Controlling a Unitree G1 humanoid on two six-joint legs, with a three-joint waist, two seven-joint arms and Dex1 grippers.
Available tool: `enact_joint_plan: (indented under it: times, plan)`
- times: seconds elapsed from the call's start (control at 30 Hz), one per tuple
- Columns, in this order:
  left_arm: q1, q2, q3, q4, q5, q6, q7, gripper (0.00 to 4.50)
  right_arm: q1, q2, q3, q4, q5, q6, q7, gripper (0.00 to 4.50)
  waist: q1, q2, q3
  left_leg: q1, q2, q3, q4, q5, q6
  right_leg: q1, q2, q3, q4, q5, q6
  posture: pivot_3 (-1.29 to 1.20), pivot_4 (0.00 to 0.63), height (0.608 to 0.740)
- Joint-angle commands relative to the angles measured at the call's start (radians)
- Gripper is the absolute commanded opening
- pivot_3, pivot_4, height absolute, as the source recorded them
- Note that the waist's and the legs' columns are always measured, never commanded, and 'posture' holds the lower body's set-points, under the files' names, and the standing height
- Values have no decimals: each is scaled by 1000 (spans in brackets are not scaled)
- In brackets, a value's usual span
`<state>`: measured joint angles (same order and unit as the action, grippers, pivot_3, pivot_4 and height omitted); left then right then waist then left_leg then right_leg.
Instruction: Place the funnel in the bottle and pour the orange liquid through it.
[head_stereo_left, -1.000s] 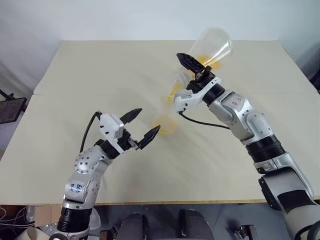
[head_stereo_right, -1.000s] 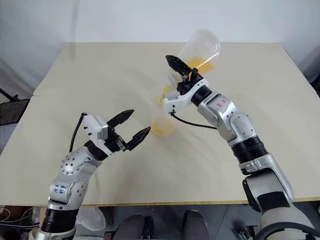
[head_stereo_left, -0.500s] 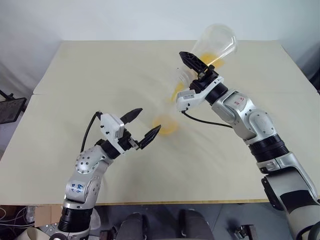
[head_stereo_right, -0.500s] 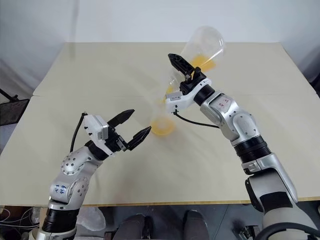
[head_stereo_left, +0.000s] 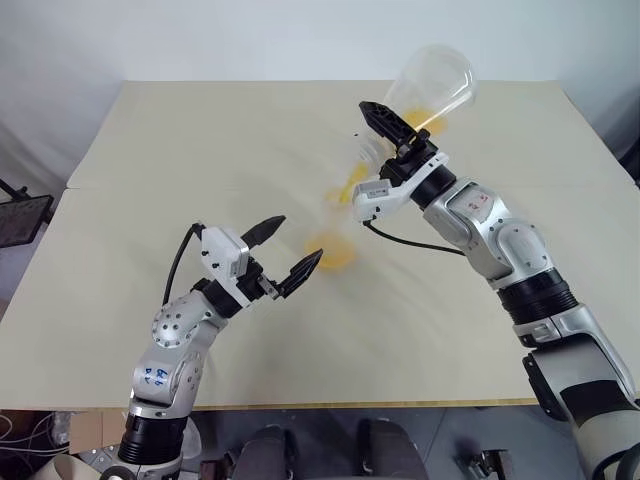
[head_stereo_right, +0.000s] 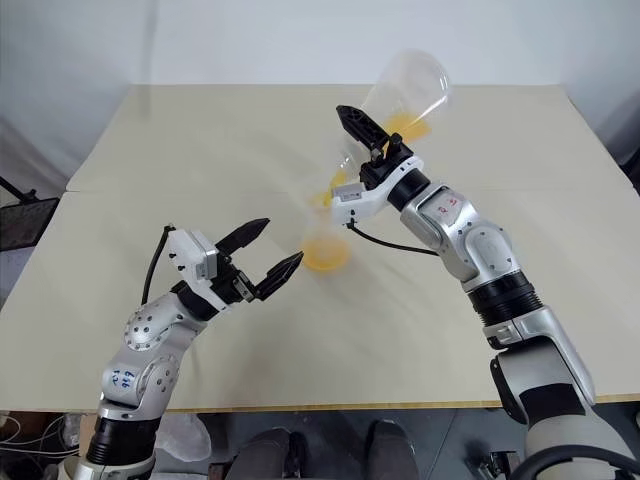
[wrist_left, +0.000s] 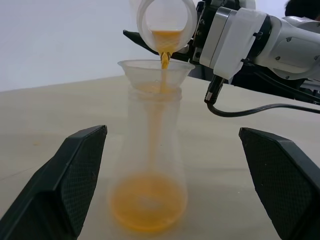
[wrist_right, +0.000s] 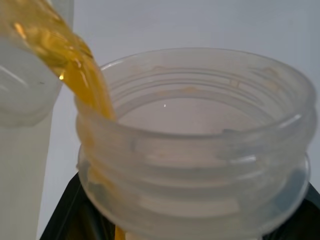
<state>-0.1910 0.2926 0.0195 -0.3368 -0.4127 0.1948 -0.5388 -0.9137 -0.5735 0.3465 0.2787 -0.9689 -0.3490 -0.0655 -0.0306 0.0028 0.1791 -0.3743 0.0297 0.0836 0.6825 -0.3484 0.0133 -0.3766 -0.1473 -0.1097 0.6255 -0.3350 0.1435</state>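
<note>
Orange liquid (wrist_left: 164, 60) streams from the tilted flask (head_stereo_left: 432, 85) clamped in my right gripper (head_stereo_left: 398, 140), its mouth directly above the funnel (wrist_left: 156, 75) seated in the upright bottle (wrist_left: 150, 165) mid-table. My left gripper (head_stereo_left: 283, 250) waits wide and empty just beside the bottle's base, the nearer arm to steady it.

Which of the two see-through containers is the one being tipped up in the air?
The broad-based conical flask, gripped at its neck by the right pincer, with orange liquid running from its mouth. The other, the tall bottle, stands upright on the table with the funnel in it.
</note>
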Motion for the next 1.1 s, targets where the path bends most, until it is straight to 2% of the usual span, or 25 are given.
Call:
enact_joint_plan:
  times: [0.03,1.1]
  plan:
    - [-4,-3,1,-25,6,-25,2,4500,-38,-12,-21,-28,1,2,-29,2745,0,0,0,0,0,0,0,0,0,0,0,0,0,0,0,0,150,740]
    - [-28,-18,-9,-28,18,-39,7,4500,-57,-14,-12,-14,-26,-8,-64,2745,0,0,0,0,0,0,0,0,0,0,0,0,0,0,0,0,150,740]
